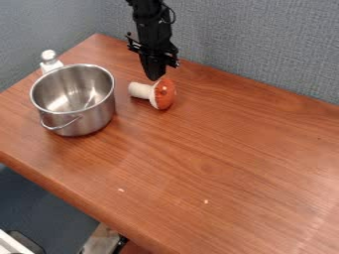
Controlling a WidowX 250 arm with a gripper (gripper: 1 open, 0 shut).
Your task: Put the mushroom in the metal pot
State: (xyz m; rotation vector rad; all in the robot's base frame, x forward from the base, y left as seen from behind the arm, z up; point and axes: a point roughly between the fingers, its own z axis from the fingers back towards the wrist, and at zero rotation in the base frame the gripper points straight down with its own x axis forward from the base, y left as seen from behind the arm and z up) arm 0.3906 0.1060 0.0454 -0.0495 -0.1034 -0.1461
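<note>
The mushroom [158, 93] lies on its side on the wooden table, cream stem to the left and orange-red cap to the right. The metal pot [73, 98] stands empty to its left, a short gap between them. My black gripper [157, 73] points straight down, its tip just above and behind the mushroom's cap. Its fingers are pressed together and look shut, with nothing visible between them. Whether the tip touches the cap I cannot tell.
A small white bottle [50, 62] stands behind the pot near the table's left corner. The table [212, 159] ends close behind the gripper at a grey wall. Its front edge runs diagonally at the lower left.
</note>
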